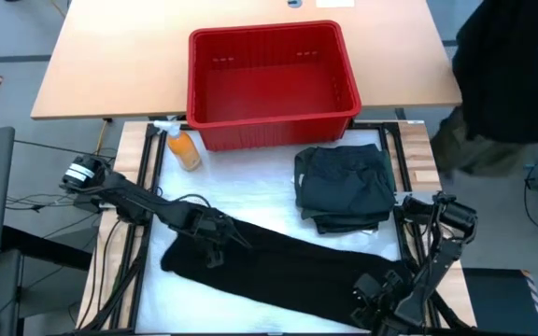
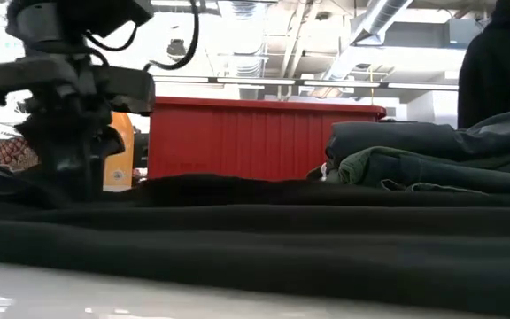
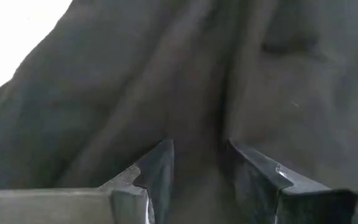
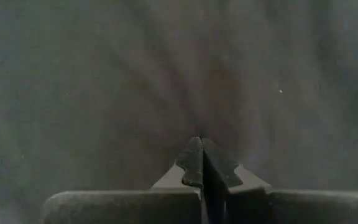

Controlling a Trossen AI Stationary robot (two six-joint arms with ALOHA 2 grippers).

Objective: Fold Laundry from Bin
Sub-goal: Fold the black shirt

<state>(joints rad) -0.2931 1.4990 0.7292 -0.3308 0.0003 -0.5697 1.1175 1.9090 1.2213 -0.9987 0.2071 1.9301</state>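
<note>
The likeliest slip is uneven tension: the right gripper (image 4: 202,163) has its fingers pressed together on the long black cloth (image 1: 288,266), apparently nipping a thin fold, while the left gripper (image 3: 199,163) stands half spread over the fabric with cloth between its fingers but, as far as I can judge, not clamped. A pull now could drag one end only, skewing the cloth or letting that thin pinch slide out. Taking the red bin (image 1: 271,84) as landmark, the cloth lies stretched on the table in front of it, well apart, beyond the folded stack (image 1: 346,187) that sits just before the bin. Both arms reach low onto the cloth's two ends.
</note>
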